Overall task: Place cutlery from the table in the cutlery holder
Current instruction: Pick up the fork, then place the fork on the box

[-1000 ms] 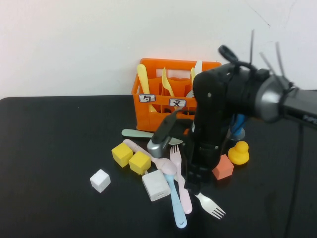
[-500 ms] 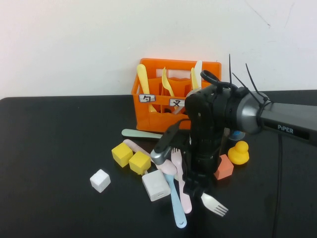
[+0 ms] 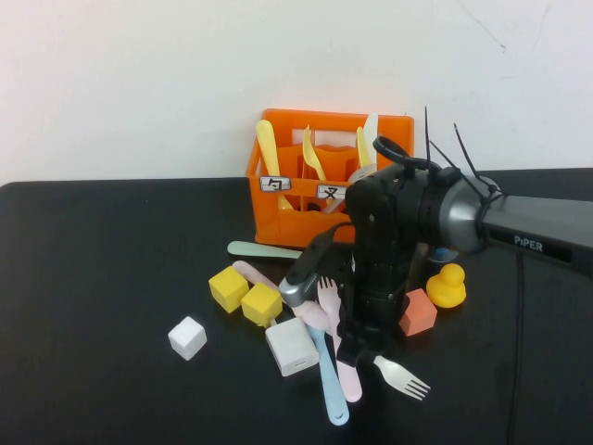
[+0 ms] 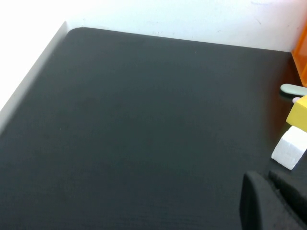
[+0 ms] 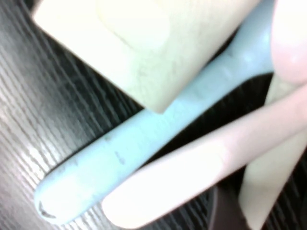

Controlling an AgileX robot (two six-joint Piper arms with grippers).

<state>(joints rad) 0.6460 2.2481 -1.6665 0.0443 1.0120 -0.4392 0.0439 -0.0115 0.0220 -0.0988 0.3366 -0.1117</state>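
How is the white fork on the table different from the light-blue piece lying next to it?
The white fork lies with its tines fully showing, pointing away from the right gripper lowered over its handle; the light-blue piece shows only a rounded handle end, its head hidden in the pile. The light-blue piece lies under the pink spoon. Both are slim plastic. The left gripper is parked apart.

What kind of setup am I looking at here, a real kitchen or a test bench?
Likely a lab test bench: a bare black table against a plain white wall, toy blocks and a rubber duck mixed with plastic cutlery by the orange cutlery holder. Right gripper is low over the pile; the left is barely in view.

A lab-like test bench: bare black table (image 3: 111,278) against a plain white wall (image 3: 139,83).
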